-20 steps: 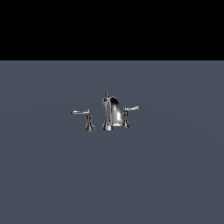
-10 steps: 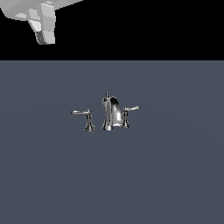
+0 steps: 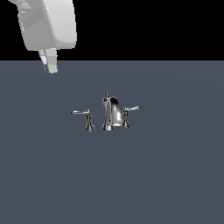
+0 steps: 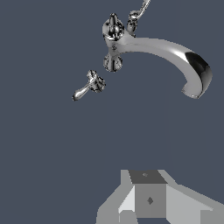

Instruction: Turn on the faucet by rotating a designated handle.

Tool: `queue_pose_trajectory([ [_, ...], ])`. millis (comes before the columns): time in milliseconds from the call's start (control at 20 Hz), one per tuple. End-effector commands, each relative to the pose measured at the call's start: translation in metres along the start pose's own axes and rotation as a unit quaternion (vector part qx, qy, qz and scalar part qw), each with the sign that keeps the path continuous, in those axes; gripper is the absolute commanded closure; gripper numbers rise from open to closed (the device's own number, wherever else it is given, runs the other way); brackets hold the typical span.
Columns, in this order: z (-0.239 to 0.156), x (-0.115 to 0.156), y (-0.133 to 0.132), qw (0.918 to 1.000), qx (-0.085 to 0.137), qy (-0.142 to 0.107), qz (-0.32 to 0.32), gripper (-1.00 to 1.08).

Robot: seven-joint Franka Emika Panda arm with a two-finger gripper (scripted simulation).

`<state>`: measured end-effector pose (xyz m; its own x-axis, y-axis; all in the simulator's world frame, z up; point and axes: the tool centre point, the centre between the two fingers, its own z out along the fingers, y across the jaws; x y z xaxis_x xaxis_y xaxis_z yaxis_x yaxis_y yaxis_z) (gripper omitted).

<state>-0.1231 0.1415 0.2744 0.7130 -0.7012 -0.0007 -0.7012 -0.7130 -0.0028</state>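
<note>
The faucet [image 3: 112,113] stands at the middle of the exterior view on the grey floor [image 3: 175,175], its handle [image 3: 83,113] on a separate post toward that view's left. The gripper [image 3: 49,64] hangs in the upper left of the frame — well apart from the faucet, touching nothing. Whether its jaws are wide or narrow cannot be told.

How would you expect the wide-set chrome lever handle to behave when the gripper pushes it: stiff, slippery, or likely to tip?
The handle looks like rigid polished metal, so it will probably not flex. Its glossy finish suggests that a finger could slide along it. It sits on a flared post, apart from the faucet, so it is likely to pivot rather than topple. The gripper is well clear of it.
</note>
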Motion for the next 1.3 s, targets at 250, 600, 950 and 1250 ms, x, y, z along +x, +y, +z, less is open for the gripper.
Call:
queue_pose_trajectory([
  [250, 0.036, 0.015, -0.031, 0.9980, 0.002, -0.001, 0.064, 1.08],
  [600, 0.068, 0.032, -0.056, 0.9928, 0.002, -0.001, 0.120, 1.08],
  [950, 0.103, 0.054, -0.080, 0.9835, 0.000, 0.000, 0.181, 1.08],
  [1250, 0.135, 0.077, -0.100, 0.9717, -0.001, 0.001, 0.236, 1.08],
])
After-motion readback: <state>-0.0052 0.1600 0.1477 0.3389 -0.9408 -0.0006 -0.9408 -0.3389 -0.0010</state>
